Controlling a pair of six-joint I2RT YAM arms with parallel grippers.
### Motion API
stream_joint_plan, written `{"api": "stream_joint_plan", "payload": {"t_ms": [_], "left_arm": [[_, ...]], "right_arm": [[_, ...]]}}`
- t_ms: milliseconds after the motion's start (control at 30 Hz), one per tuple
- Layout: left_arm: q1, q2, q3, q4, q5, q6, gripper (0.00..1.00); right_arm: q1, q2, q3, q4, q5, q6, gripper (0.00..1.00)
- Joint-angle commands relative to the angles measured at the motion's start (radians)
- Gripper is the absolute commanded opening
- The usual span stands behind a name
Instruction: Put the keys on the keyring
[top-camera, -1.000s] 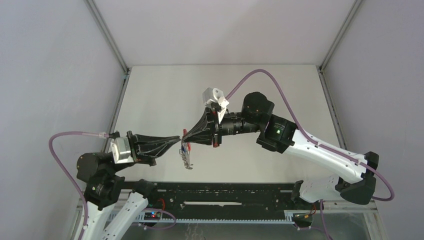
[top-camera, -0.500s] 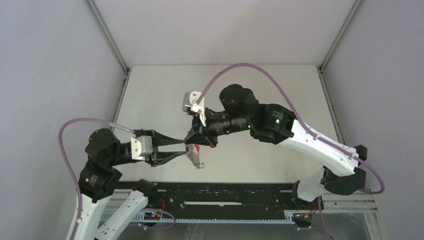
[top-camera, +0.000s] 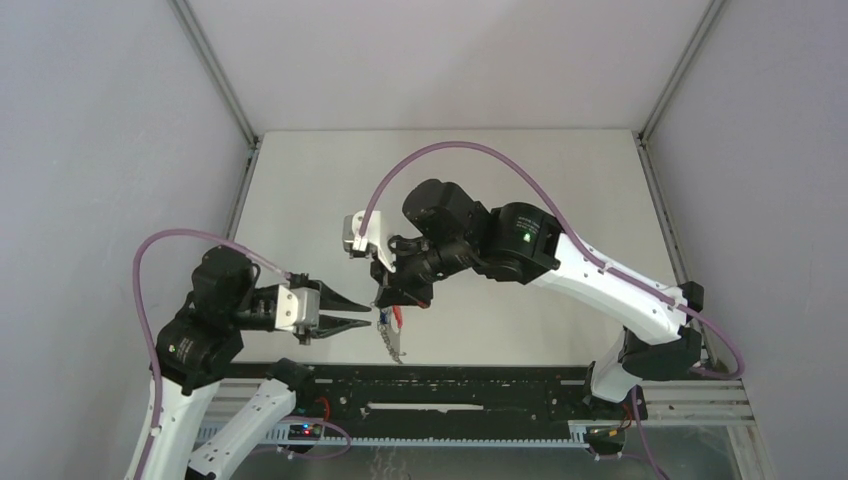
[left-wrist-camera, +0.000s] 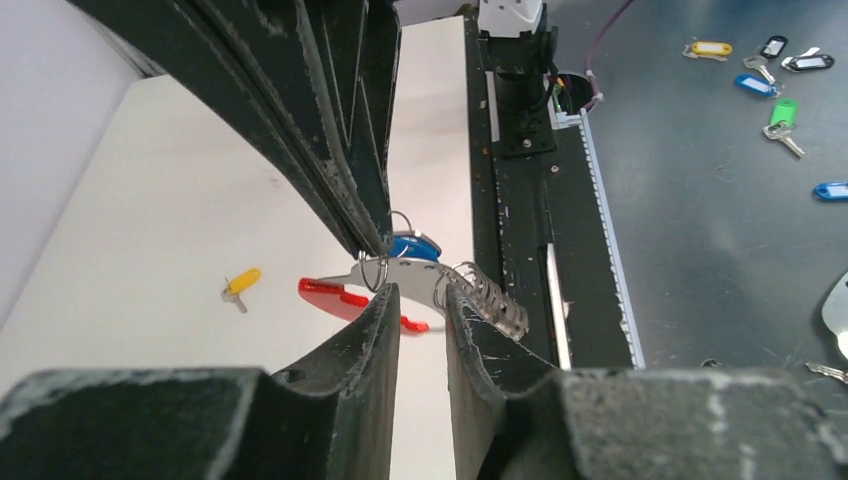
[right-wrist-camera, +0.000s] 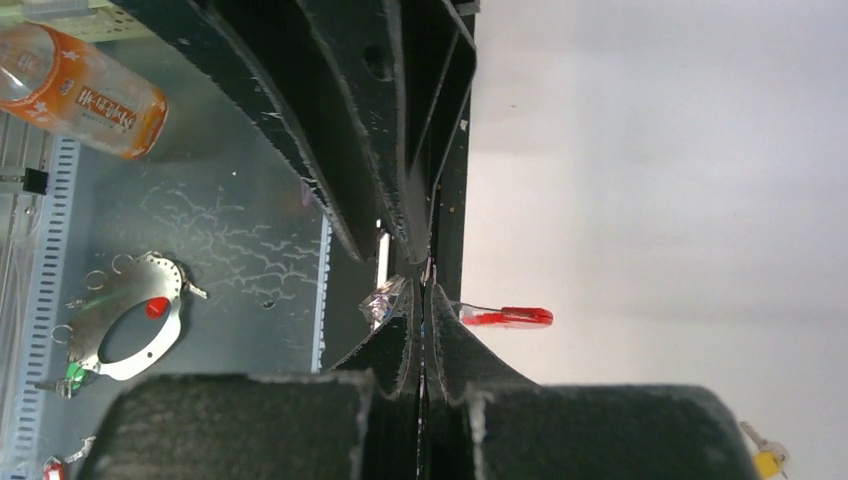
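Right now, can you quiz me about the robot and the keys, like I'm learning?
1. True or false: the yellow key lies on the table, apart from the keyring.
2. The keyring's tag is: A green, B red, C black.
3. Fill in: the ___ gripper is shut on the keyring.

Key: 1 true. 2 B. 3 right: the right gripper pinches it up off the table.
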Motion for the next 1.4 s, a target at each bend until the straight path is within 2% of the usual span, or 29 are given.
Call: {"api": "stream_joint_plan", "payload": {"t_ms": [0, 167, 333, 533, 700, 967, 1033, 1067, 1100, 1133, 1267, 1367], "left_arm": [[-0.004, 0.028, 0.038, -0.04, 0.02, 0.06, 0.28], [-0.004, 0.042, 0.044, -0.028, -0.058, 0.069, 0.3], [-0.004, 0.024, 0.052, -0.03, -0.069, 0.06, 0.29], [-0.004, 0.017, 0.061, -0.051, 0.009, 0.058, 0.27], [-0.004, 0.033, 0.061, -0.064, 0.027, 0.063, 0.19], [-0.019, 0.052, 0.078, -0.113, 0.025, 0.103, 0.18], [-0.025, 0.057, 0.076, -0.122, 0.011, 0.11, 0.23], [-0.028, 0.058, 0.078, -0.121, 0.006, 0.11, 0.32], [-0.031, 0.061, 0.08, -0.121, 0.001, 0.113, 0.37], [-0.034, 0.063, 0.081, -0.121, -0.003, 0.118, 0.36], [-0.038, 0.066, 0.085, -0.121, -0.018, 0.127, 0.23], [-0.04, 0.072, 0.09, -0.121, -0.025, 0.133, 0.08]], "right_arm": [[0.011, 0.002, 0.058, -0.013, -0.039, -0.025, 0.0], [0.018, 0.02, 0.072, -0.022, -0.058, -0.031, 0.0], [0.02, 0.032, 0.086, -0.039, -0.061, -0.041, 0.0], [0.022, 0.038, 0.092, -0.042, -0.062, -0.045, 0.0], [0.026, 0.047, 0.109, -0.051, -0.059, -0.05, 0.0], [0.029, 0.062, 0.127, -0.06, -0.063, -0.057, 0.0], [0.029, 0.068, 0.134, -0.065, -0.066, -0.061, 0.0], [0.031, 0.071, 0.137, -0.068, -0.069, -0.061, 0.0], [0.031, 0.073, 0.14, -0.071, -0.071, -0.063, 0.0], [0.031, 0.074, 0.143, -0.072, -0.07, -0.063, 0.0], [0.032, 0.079, 0.148, -0.075, -0.071, -0.066, 0.0], [0.035, 0.087, 0.163, -0.085, -0.073, -0.068, 0.0]]}}
